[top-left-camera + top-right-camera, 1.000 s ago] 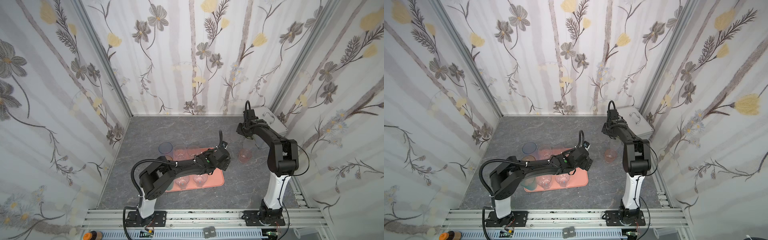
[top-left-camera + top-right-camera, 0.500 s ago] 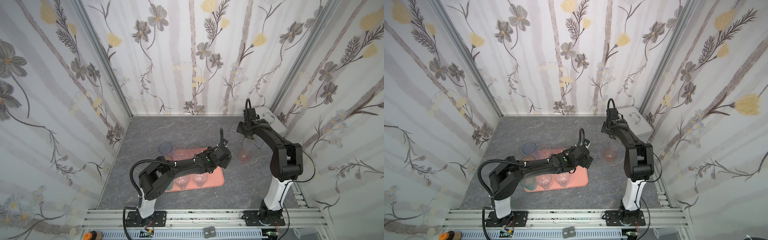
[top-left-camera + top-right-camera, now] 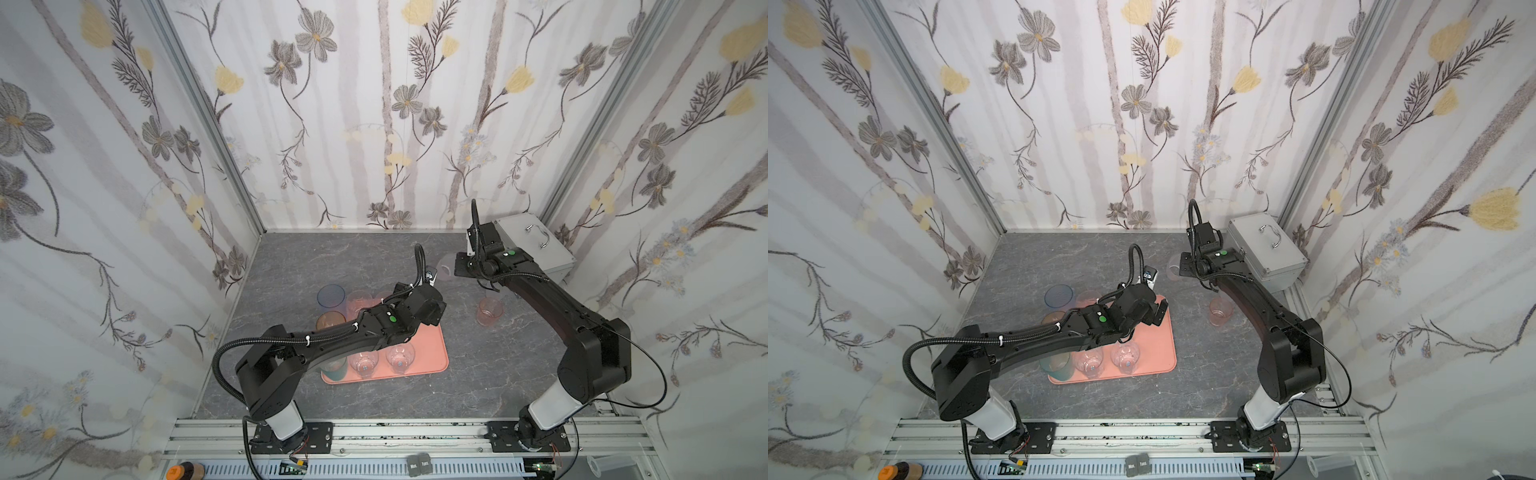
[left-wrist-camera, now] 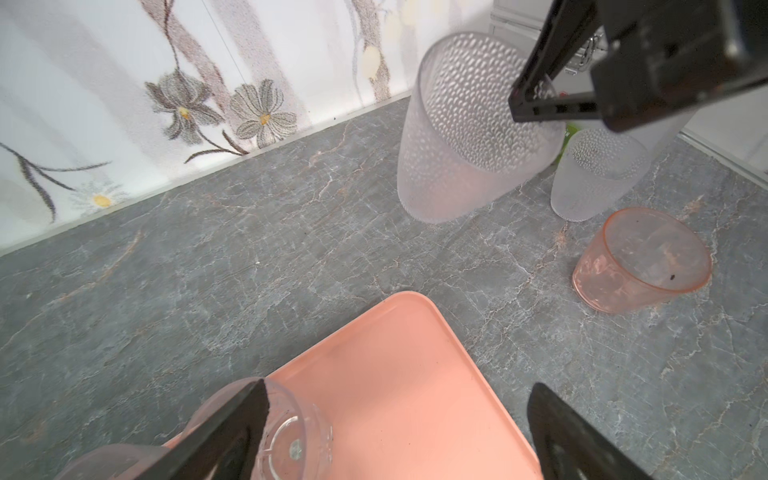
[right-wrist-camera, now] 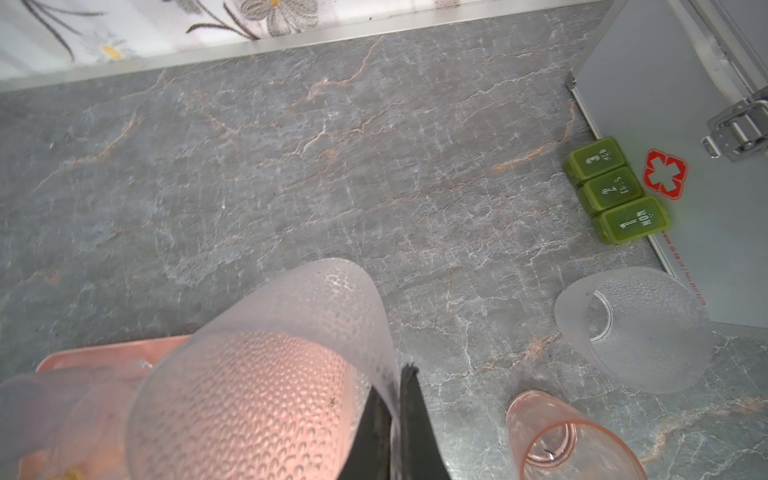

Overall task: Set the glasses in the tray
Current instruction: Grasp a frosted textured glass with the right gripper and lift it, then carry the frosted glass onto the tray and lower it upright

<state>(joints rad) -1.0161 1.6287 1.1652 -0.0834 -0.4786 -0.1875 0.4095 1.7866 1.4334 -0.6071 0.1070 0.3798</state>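
— Between the jaws of your right claw (image 3: pixel 455 268), both top views: the frosted glass (image 3: pixel 444 262), wall pinched. A second ago those jaws stood partly apart; now they're together on it.
— Lifted?
— Tilted, and carried toward the tray (image 3: pixel 432 353) side of that claw since then. Base clear of the table (image 3: pixel 374 257)? Can't tell from above. Your left claw (image 3: pixel 1154 316) hangs spread over the tray corner, holding nothing.
— Left wrist?
— Left claw wide, bare tray under it, a clear glass (image 4: pixel 291 440) just beside one finger. Ahead of it, the right claw grips the frosted rim.
— Right wrist?
— One finger inside the wall, one outside, clamped hard. Beyond the claw, not yet trayed: a second frosted glass (image 5: pixel 631 328) and a pink glass (image 5: pixel 569 440), near the silver case (image 5: pixel 685 124).
— Meaning?
— Grasp done; the carry comes next, I'd judge. Thin rim pinch: move slowly, it could swing.
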